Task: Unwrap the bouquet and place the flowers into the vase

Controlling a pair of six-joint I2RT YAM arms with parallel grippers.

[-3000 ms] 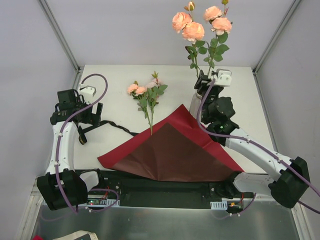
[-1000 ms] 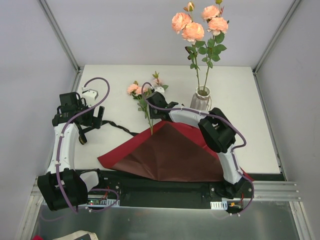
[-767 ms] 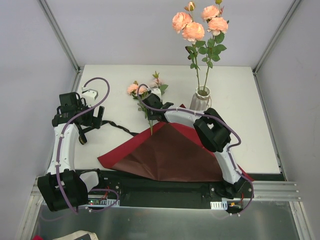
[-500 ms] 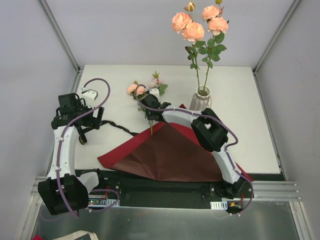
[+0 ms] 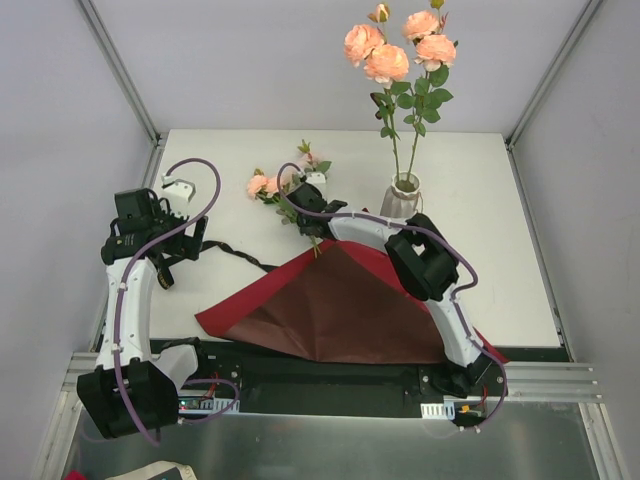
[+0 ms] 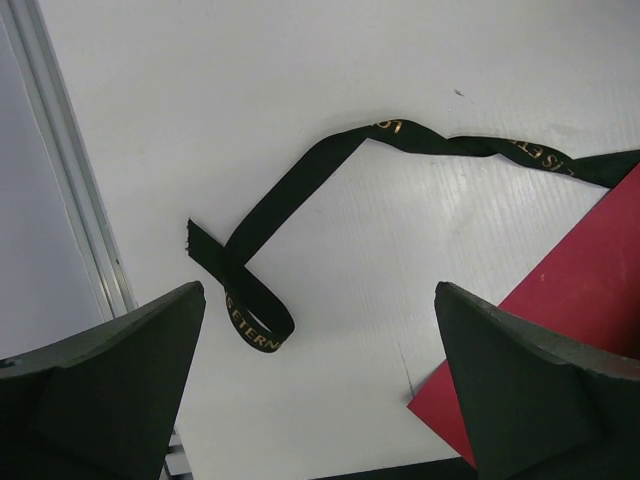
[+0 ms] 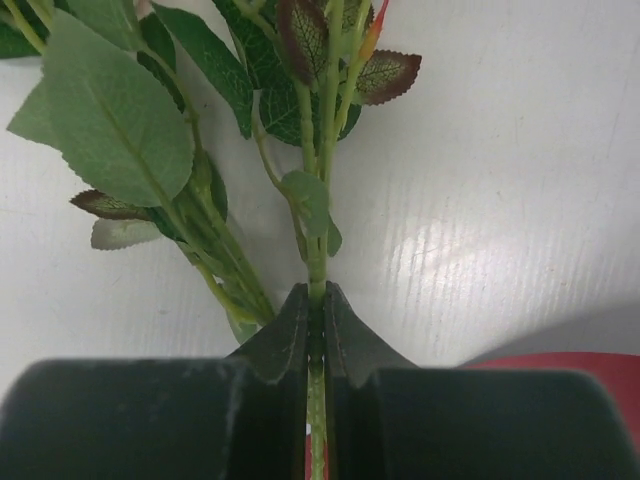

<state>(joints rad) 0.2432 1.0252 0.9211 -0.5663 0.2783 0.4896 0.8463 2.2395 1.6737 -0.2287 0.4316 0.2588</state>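
Note:
The bouquet is undone: its dark red paper (image 5: 340,300) lies spread open on the table near the arm bases. A few peach-pink flowers (image 5: 283,186) lie on the white table just beyond the paper's far corner. My right gripper (image 5: 308,203) (image 7: 316,298) is shut on one thin green stem (image 7: 318,245), with leaves (image 7: 110,125) fanning out ahead. The ribbed whitish vase (image 5: 403,197) stands to the right, holding several tall roses (image 5: 392,52). My left gripper (image 5: 176,246) (image 6: 320,345) hangs wide open above the black ribbon (image 6: 300,180), holding nothing.
The ribbon (image 5: 235,255) trails from the left arm toward the paper (image 6: 590,290). Grey enclosure walls with metal posts (image 5: 120,70) surround the table. A metal rail (image 6: 65,190) runs along the table's left edge.
My right gripper reached the lying flowers and closed on a stem. The bunch has turned, blooms shifting left and the stem end swinging right. The left arm has barely moved.

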